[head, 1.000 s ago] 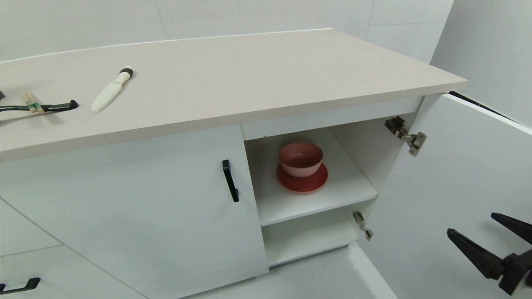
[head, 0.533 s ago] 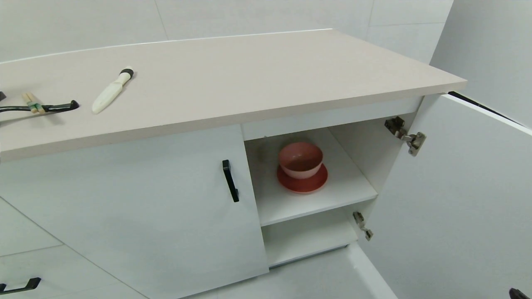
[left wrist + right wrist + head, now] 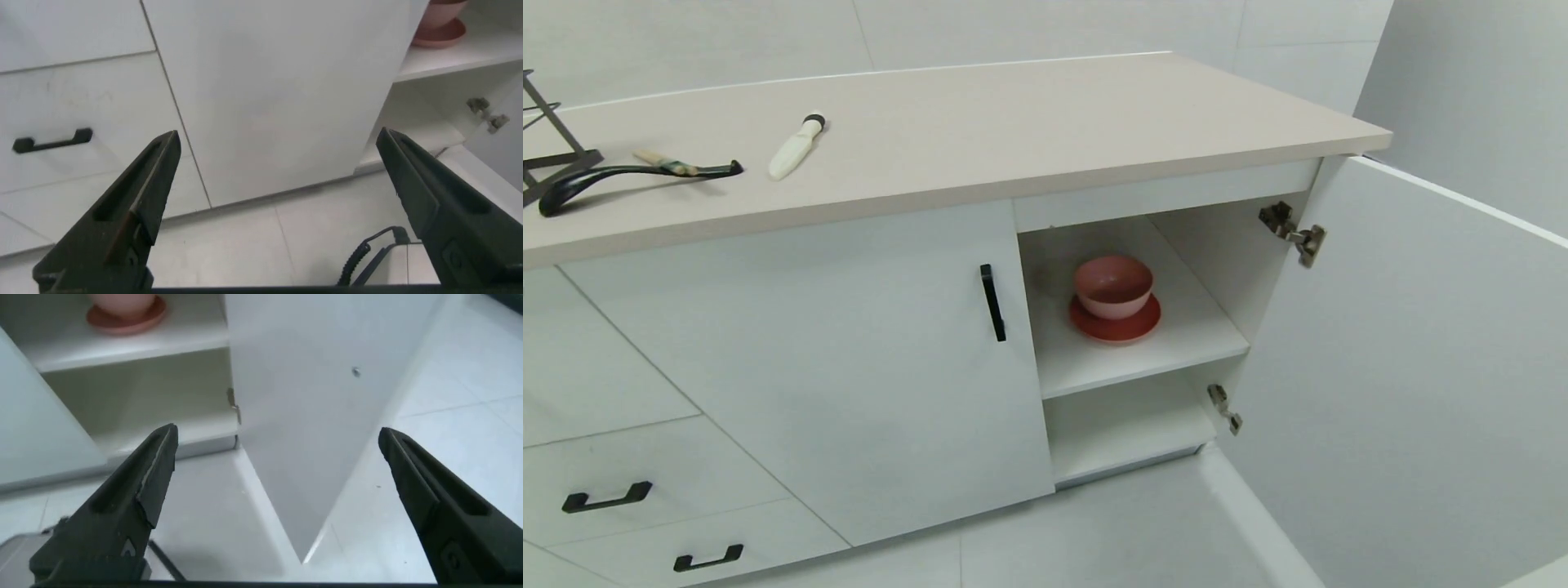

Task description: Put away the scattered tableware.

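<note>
A pink bowl (image 3: 1112, 284) sits on a red plate (image 3: 1116, 325) on the upper shelf of the open cabinet (image 3: 1143, 359). On the countertop (image 3: 1013, 122) at the left lie a cream knife with a black band (image 3: 796, 147), a black ladle (image 3: 629, 173) and chopsticks (image 3: 667, 162) across it. My left gripper (image 3: 278, 135) is open and empty, before the closed cabinet door (image 3: 278, 82); the plate (image 3: 441, 33) is far off. My right gripper (image 3: 278, 431) is open and empty well above the floor, facing the open door's edge (image 3: 327, 400), with the plate (image 3: 127, 317) beyond.
The right cabinet door (image 3: 1405, 367) stands swung wide open. The left door (image 3: 833, 359) is shut, with a black handle (image 3: 992, 302). Drawers with black handles (image 3: 606, 496) are at lower left. A black wire rack (image 3: 551, 147) stands at the counter's far left. Tiled floor lies below.
The right gripper dropped out of the head view at lower right. The head camera then shifted, so the cabinet looks smaller and more of the left counter and drawers shows.
</note>
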Available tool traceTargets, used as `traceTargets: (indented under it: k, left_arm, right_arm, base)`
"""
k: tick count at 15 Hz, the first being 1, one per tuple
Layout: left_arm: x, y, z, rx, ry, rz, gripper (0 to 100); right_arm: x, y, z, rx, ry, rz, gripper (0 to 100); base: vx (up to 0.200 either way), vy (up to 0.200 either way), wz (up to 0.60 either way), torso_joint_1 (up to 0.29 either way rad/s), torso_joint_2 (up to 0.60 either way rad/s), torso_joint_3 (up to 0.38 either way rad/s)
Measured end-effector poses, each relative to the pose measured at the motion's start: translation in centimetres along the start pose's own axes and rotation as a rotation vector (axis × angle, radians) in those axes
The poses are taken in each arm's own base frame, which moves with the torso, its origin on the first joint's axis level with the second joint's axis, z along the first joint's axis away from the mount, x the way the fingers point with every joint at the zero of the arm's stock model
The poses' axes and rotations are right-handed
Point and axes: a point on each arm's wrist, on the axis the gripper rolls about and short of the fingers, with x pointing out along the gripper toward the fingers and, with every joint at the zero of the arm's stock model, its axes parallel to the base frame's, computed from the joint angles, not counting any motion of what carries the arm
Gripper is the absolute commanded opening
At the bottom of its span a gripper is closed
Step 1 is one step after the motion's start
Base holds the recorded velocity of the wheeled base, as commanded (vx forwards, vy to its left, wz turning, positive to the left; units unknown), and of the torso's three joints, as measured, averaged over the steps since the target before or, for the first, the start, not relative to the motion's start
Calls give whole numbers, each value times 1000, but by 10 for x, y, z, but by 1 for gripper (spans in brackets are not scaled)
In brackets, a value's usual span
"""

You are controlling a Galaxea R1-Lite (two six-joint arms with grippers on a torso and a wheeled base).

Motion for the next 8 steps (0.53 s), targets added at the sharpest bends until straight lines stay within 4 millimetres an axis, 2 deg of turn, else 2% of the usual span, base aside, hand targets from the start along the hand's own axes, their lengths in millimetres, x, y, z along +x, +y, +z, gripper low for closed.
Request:
traceTargets:
  k: [8]
  left_arm:
    - [0,0,0,-5,0,0,100]
  right_arm:
    - [-2,-1,-1,14,-28,-35,100]
  base:
    - [0,-200,0,1,4,4]
